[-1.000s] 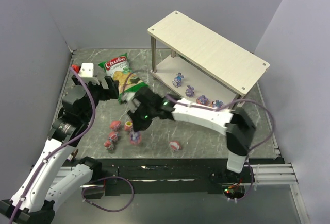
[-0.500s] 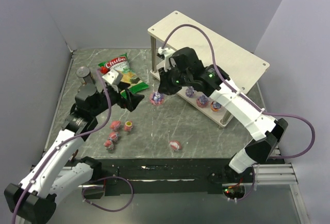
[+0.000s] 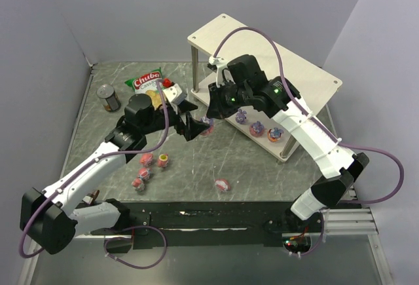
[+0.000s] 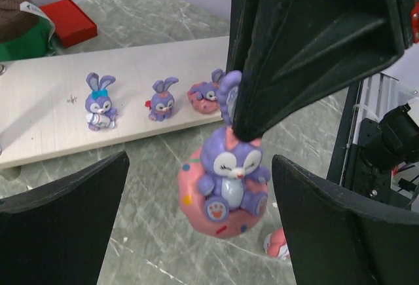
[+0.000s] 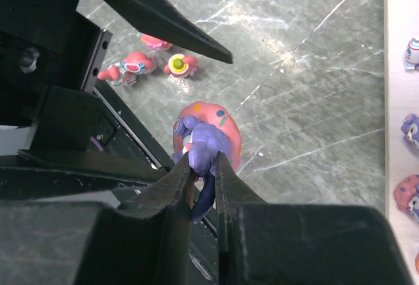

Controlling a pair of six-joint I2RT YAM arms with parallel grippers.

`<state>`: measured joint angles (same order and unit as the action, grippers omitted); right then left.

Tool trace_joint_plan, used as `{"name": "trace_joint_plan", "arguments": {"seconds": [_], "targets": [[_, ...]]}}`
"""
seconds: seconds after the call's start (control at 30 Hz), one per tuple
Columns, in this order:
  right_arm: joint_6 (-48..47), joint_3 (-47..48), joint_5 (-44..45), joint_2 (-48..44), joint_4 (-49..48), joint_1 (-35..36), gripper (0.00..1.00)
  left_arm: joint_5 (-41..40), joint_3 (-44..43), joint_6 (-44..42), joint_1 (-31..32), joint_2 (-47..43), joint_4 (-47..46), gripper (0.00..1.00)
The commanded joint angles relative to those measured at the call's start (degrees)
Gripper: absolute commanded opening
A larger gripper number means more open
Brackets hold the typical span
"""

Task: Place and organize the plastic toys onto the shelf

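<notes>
My right gripper (image 3: 213, 116) is shut on the ears of a purple bunny toy on a pink ring base (image 3: 208, 126). It holds the toy in the air just in front of the shelf (image 3: 262, 59). The right wrist view shows the fingertips (image 5: 203, 160) pinching the bunny (image 5: 208, 131). My left gripper (image 3: 194, 122) is open, one finger on each side of the bunny (image 4: 226, 183), not touching it. Four purple toys (image 3: 257, 128) stand on the shelf's lower board (image 4: 39, 134). Several pink toys (image 3: 146, 160) lie on the table, one apart (image 3: 222, 184).
A green chip bag (image 3: 150, 85) and a dark can (image 3: 108, 97) lie at the back left, with a red block (image 4: 69, 19) by the bag. The shelf's metal post (image 3: 195, 69) stands close behind both grippers. Grey walls enclose the table.
My right gripper lifted the bunny from the table and carried it toward the shelf. My left arm swung right, and its open fingers now flank the hanging bunny.
</notes>
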<state>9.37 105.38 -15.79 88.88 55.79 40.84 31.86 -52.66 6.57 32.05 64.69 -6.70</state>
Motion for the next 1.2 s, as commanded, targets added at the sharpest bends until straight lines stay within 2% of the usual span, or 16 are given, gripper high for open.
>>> {"name": "trace_joint_plan", "arguments": {"seconds": [0.0,0.1,0.2,0.23,0.4,0.5,0.6,0.63,0.67,0.7,0.77,0.8,0.87,0.9,1.0,1.17], "targets": [[-0.05,3.25,-1.7,0.06,-0.42,-0.59,0.0,1.19,-3.84,-1.47,0.9,2.02,-4.46,0.97],[-0.31,3.86,-2.05,0.33,-0.33,-0.5,0.0,-0.12,-6.04,-2.78,1.69,4.74,-2.53,0.98],[-0.31,4.39,-1.96,0.59,-0.33,-0.59,0.0,-0.13,-7.1,-3.84,2.05,6.33,-1.74,0.88],[-0.4,4.39,-1.96,0.68,-0.33,-0.59,0.0,0.05,-7.28,-4.28,2.05,6.59,-1.65,0.81],[-0.05,4.3,-1.26,0.77,-0.86,-0.5,0.0,0.31,-8.51,-5.95,2.4,7.82,1.07,0.62],[0.3,4.3,-0.47,0.86,-1.12,-0.76,0.0,-0.13,-8.6,-5.95,2.49,8.26,1.69,0.38],[0.48,4.13,1.11,0.86,-1.12,-0.67,0.0,-1.09,-8.77,-8.15,2.49,8.79,1.69,0.06],[0.57,4.04,1.64,0.86,-1.3,-0.67,0.02,-1.7,-8.77,-8.15,2.49,9.05,1.78,0.01],[1.0,3.78,2.08,0.77,-1.38,-0.76,0.07,-2.15,-8.68,-8.15,2.49,9.32,1.69,0.01],[1.18,3.52,3.39,0.42,-1.91,-0.67,0.19,-2.67,-8.68,-7.98,2.49,9.49,1.43,0.01],[2.14,2.64,5.15,-0.02,-2.61,-0.76,0.34,-4.16,-8.25,-7.8,2.49,10.19,0.29,0.01],[2.58,2.55,6.2,-0.46,-2.96,-0.76,0.47,-4.61,-8.07,-7.36,2.49,10.46,-0.06,0.01],[3.46,2.11,9.28,-0.99,-3.76,-1.2,0.56,-6.18,-7.2,-7.1,2.49,11.16,-2.26,0.01],[3.81,2.19,10.16,-1.43,-3.85,-1.46,0.64,-6.8,-6.84,-6.92,2.49,11.51,-3.22,0.01],[4.52,1.85,13.32,-2.65,-4.29,-2.6,0.7,-9.09,-6.14,-5.01,2.23,13.27,-6.74,0.01],[4.35,-0.61,15.44,-7.13,-6.13,-4.62,0.73,-9.97,-8.59,-1.39,-0.67,21.78,-15.07,0.01]]}}
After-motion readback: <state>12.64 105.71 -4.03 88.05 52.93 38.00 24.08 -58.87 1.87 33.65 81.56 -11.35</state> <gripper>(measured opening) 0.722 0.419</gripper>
